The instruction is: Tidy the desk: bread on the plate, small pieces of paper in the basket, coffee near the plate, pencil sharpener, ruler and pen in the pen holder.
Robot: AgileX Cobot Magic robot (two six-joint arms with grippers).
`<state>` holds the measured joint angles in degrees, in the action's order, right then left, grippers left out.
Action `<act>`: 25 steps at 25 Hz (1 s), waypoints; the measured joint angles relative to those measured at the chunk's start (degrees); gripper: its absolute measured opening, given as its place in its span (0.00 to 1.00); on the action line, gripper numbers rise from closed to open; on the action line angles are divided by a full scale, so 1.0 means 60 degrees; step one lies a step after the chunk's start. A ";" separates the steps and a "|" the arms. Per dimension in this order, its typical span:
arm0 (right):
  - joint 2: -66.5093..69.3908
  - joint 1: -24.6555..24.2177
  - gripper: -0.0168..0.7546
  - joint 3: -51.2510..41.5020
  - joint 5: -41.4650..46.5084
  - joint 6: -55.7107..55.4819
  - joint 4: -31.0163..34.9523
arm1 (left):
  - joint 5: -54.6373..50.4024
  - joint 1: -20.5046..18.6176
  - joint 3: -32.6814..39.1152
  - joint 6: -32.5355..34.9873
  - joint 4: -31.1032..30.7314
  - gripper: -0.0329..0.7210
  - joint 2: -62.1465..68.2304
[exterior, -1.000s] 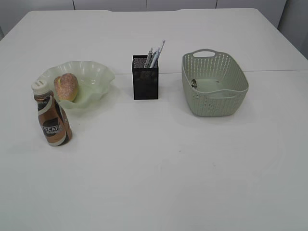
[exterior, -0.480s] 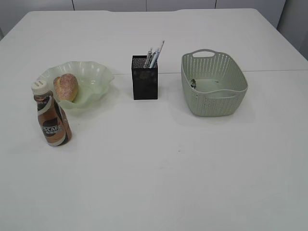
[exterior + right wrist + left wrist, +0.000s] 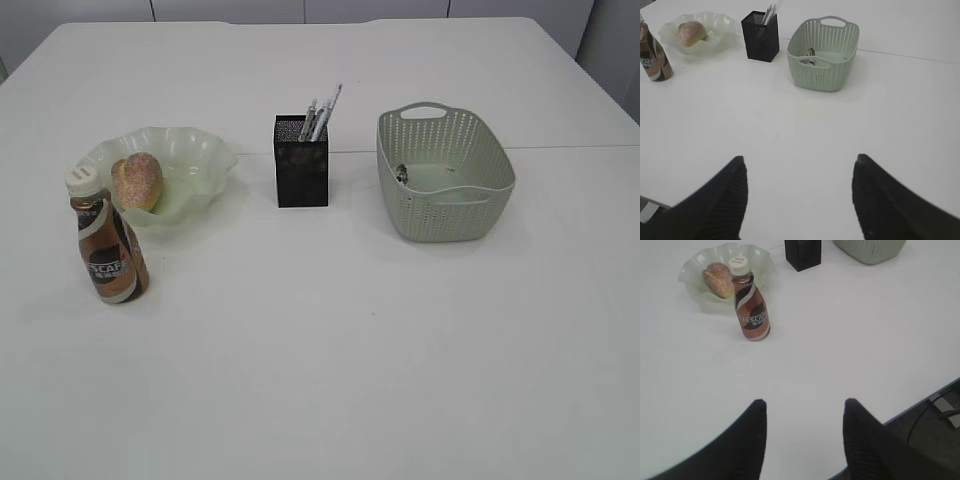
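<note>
On the left, the coffee (image 3: 109,246) stood just beside the plate (image 3: 205,160), which held the bread (image 3: 139,180). Pens filled the pen holder (image 3: 301,173); scraps lay in the basket (image 3: 445,215). Nothing loose remained on the surface (image 3: 350,370), so tidying looked finished. The left claw (image 3: 804,412) and right claw (image 3: 799,172) hung apart, empty.

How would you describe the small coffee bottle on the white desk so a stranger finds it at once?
On the white desk, look to the left end of the row, at the pale green wavy-rimmed dish holding a bun. Just in front of it stands a small brown and silver plastic bottle, the only thing with a white cap and dark label.
</note>
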<state>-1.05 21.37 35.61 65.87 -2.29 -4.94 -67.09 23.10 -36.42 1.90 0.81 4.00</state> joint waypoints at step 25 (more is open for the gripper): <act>0.0000 0.0000 0.69 -0.1279 -0.0017 0.0446 0.0259 | 0.0417 0.0000 0.1204 -0.0050 -0.0135 0.50 -0.0592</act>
<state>-1.05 21.37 27.94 65.77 0.38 -3.39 -64.58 23.10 -29.20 1.60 0.00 0.45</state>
